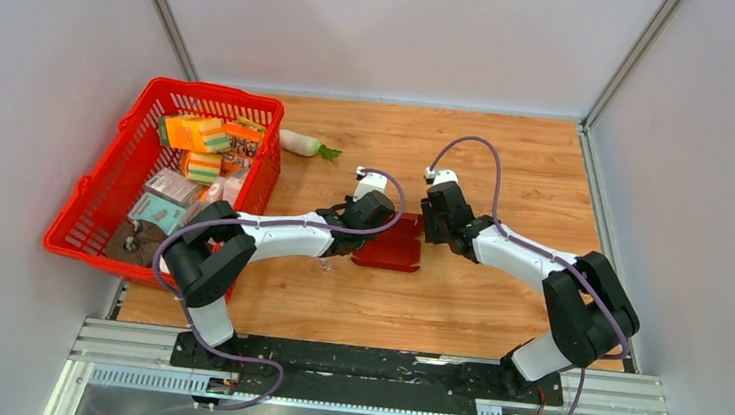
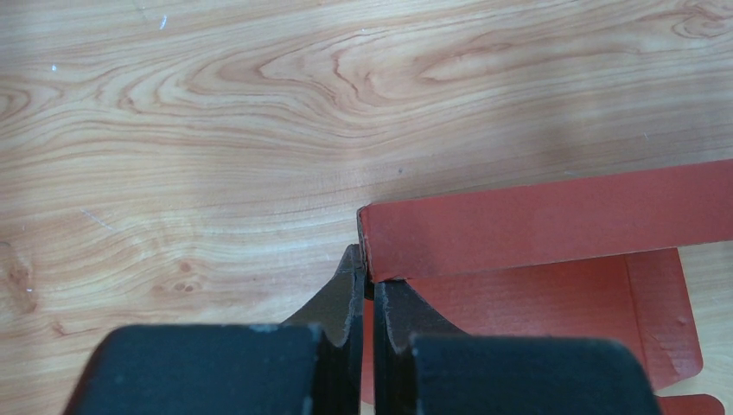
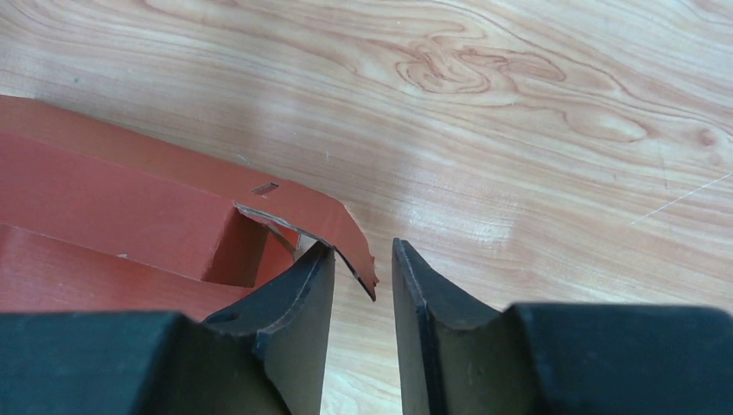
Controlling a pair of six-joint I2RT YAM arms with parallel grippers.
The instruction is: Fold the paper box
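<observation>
Worktop [image 1: 495, 309]: paper box [image 1: 389, 244] sitting at centre, half formed. Left tool [image 2: 367, 278], at its 10 o'clock, is pinching a side wall. Right tool [image 3: 361, 257], at 2 o'clock, is standing part open and gripping nothing. Judgement: end flap [image 3: 320, 212] is needing to be tucked inward next.

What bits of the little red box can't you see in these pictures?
- Top view: the left side of the paper box hides under the left arm's wrist; its folds look too small.
- Left wrist view: the box runs off the right edge, and the left tool covers its near part.
- Right wrist view: the box runs off the left edge; the right tool blocks its near side.
</observation>
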